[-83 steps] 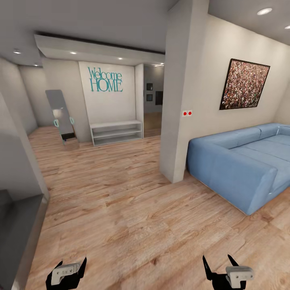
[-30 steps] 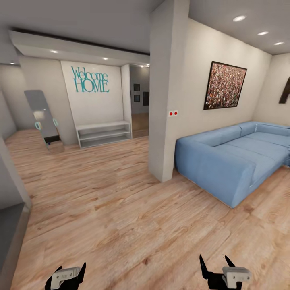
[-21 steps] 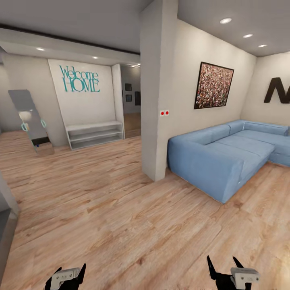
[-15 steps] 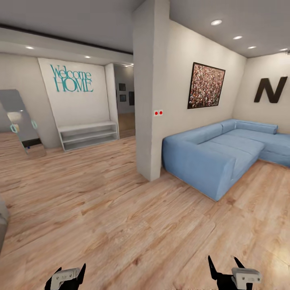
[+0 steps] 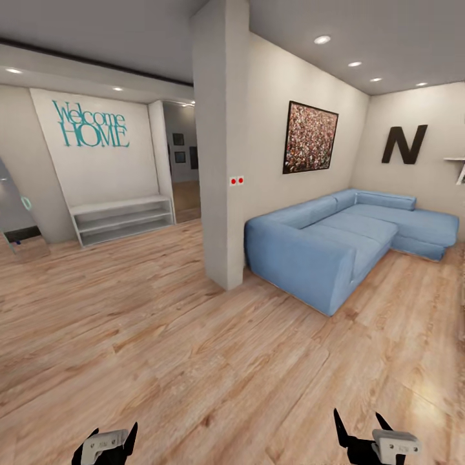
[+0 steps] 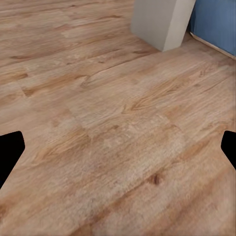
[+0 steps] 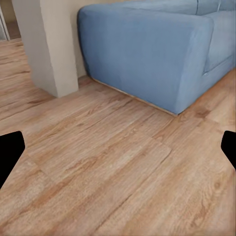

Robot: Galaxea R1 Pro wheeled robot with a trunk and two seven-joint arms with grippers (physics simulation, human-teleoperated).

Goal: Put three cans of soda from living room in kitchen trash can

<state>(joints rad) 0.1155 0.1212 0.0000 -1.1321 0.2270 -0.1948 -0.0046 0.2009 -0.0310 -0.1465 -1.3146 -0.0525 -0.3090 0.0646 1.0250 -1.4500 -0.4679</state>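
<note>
The cans of soda and the tash can are out of view. I face a living room with a blue sofa (image 5: 336, 239) over light wood floor. My left gripper (image 5: 115, 431) hangs low at the near left, open with nothing between its fingers. My right gripper (image 5: 357, 421) hangs low at the near right, also open and empty. In the left wrist view the left gripper (image 6: 118, 152) spans bare floor, with the pillar's foot (image 6: 160, 22) beyond. In the right wrist view the right gripper (image 7: 118, 152) points at floor in front of the sofa's arm (image 7: 142, 54).
A square white pillar (image 5: 219, 161) stands mid-room, just left of the sofa. A low white shelf (image 5: 123, 216) sits under a "Welcome HOME" sign, with a leaning mirror (image 5: 16, 219) at far left and a doorway (image 5: 181, 168) behind. Wood floor (image 5: 194, 349) stretches ahead.
The camera has turned to the right: pillar, shelf and mirror slid left in the picture, the sofa's far end and a black "N" came into view. Both grippers are unchanged.
</note>
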